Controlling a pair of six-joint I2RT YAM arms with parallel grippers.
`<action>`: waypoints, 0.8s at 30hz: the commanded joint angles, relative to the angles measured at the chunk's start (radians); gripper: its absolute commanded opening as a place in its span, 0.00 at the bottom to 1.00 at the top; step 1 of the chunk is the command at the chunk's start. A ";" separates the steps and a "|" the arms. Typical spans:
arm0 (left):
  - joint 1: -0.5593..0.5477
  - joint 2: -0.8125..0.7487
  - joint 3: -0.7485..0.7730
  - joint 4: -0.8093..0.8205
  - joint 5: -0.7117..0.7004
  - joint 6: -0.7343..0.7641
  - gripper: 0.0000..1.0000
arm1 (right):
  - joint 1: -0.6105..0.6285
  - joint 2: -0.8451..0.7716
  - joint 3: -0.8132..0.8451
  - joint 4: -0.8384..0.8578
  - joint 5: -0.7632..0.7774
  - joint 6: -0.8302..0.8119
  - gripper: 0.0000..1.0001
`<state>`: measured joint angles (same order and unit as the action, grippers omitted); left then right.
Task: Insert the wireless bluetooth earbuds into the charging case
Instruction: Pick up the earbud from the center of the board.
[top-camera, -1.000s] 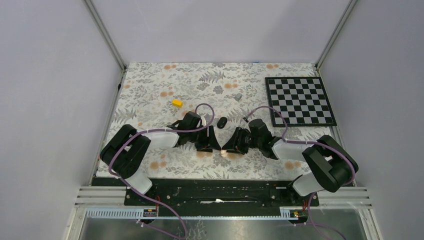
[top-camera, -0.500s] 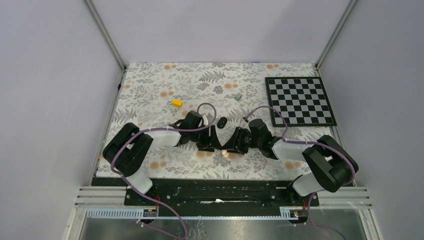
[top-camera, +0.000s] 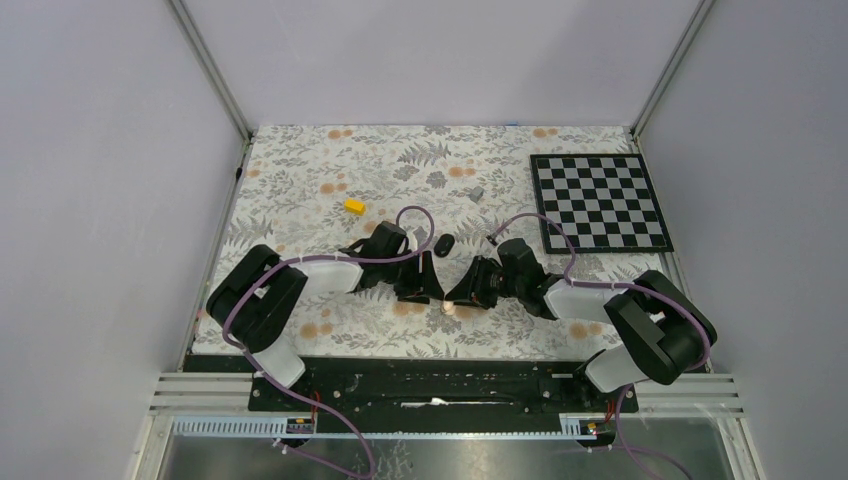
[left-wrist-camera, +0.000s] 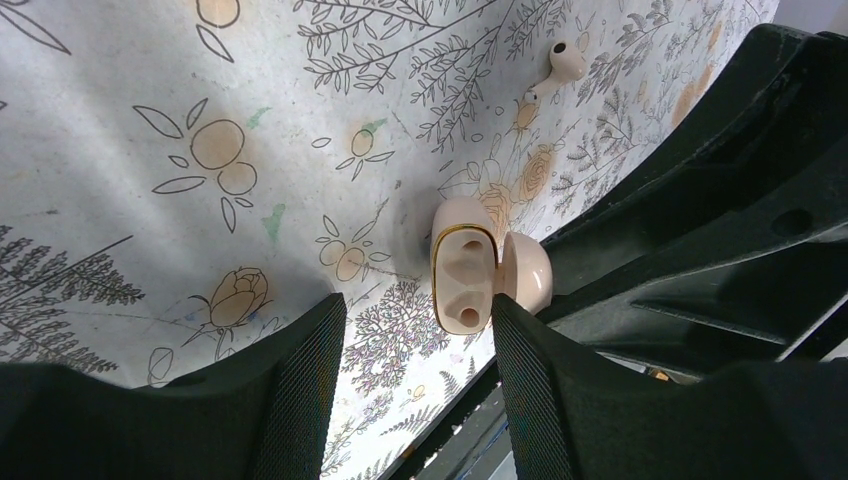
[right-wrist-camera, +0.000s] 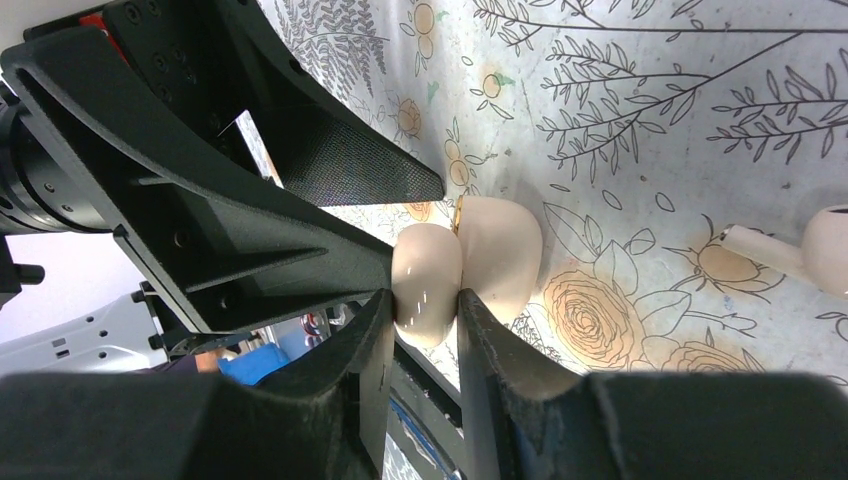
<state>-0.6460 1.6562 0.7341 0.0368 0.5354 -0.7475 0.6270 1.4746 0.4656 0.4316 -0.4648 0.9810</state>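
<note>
Right claw (right-wrist-camera: 418, 310) nearly closed, pinching open case (left-wrist-camera: 462, 275) by lid (right-wrist-camera: 428, 285), near-centre desk (left-wrist-camera: 120, 80). Left claw (left-wrist-camera: 415, 320) half open, empty. One earbud (left-wrist-camera: 562, 63) loose nearby. Probably light, glossy, slippery, so grab the stem.

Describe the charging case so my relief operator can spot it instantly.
On the floral table, near its front edge, the right gripper pinches the charging case. It is a cream clamshell, open, unlike the black oval pod farther back.
</note>
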 joint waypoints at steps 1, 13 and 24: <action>-0.009 0.005 0.014 -0.014 0.005 0.031 0.59 | -0.004 -0.017 -0.003 0.039 -0.016 0.005 0.36; -0.022 -0.011 0.022 -0.014 0.021 0.031 0.58 | -0.004 -0.009 0.008 0.059 -0.037 0.016 0.42; -0.023 -0.052 0.019 -0.005 0.032 0.030 0.58 | -0.003 -0.005 0.005 0.068 -0.047 0.022 0.42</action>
<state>-0.6628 1.6535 0.7341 0.0254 0.5537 -0.7368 0.6270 1.4746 0.4629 0.4618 -0.4911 0.9966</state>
